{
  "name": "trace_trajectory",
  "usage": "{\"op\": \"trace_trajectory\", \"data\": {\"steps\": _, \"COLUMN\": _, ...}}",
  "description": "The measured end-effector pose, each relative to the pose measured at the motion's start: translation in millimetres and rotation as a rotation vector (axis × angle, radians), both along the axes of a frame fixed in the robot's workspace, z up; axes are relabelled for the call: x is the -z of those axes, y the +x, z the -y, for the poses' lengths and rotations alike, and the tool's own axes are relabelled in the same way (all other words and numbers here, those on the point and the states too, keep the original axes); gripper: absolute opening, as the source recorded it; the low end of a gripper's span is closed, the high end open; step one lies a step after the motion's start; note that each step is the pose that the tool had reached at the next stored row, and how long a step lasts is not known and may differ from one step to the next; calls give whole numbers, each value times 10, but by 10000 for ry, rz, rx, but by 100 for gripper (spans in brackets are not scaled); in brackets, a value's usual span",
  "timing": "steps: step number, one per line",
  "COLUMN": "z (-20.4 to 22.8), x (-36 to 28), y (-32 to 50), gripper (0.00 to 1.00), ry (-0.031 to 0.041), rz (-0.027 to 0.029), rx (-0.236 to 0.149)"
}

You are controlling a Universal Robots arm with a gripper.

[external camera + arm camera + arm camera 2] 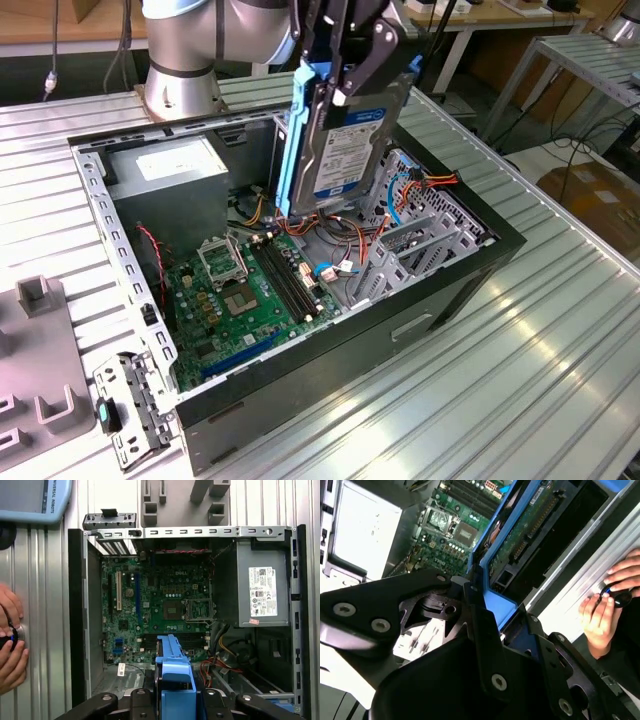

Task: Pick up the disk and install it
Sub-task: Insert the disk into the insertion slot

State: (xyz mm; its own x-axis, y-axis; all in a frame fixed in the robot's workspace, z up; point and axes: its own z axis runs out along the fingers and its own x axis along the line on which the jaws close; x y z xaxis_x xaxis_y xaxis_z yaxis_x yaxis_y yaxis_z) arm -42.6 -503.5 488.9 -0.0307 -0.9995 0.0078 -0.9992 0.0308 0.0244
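While the pincer is clamped on the upper end of the disk, the disk hangs upright and on edge above the open case. It hangs over the end of the case that holds the metal cage and loose cables, touching nothing inside. The motherboard lies flat on the floor of the case, beside that cage. A person's hands hold a small black device off to one side of the case.

The disk looks like a dense, stiff metal block, probably heavy for its size, so held by one end it will tend to swing or pivot in the grip. Its metal faces are smooth and likely slippery. The blue frame along its edges is plastic and should give a little under pressure. It is best treated as fragile, since a knock against the case could harm it. Its bare circuit side, seen in the second wrist view, should not be pressed or scraped. The safest hold is probably squarely across the two flat faces near one end, or on the framed edges, and away from the connector.
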Motion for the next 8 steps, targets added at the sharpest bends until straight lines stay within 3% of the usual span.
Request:
{"op": "trace_trajectory", "data": {"steps": 5, "z": 3, "x": 6, "y": 111, "gripper": 37, "ry": -3, "rz": -1, "rx": 0}}
{"op": "trace_trajectory", "data": {"steps": 8, "z": 76, "x": 15, "y": 112, "gripper": 37, "ry": 0, "rz": 0, "rx": 0}}
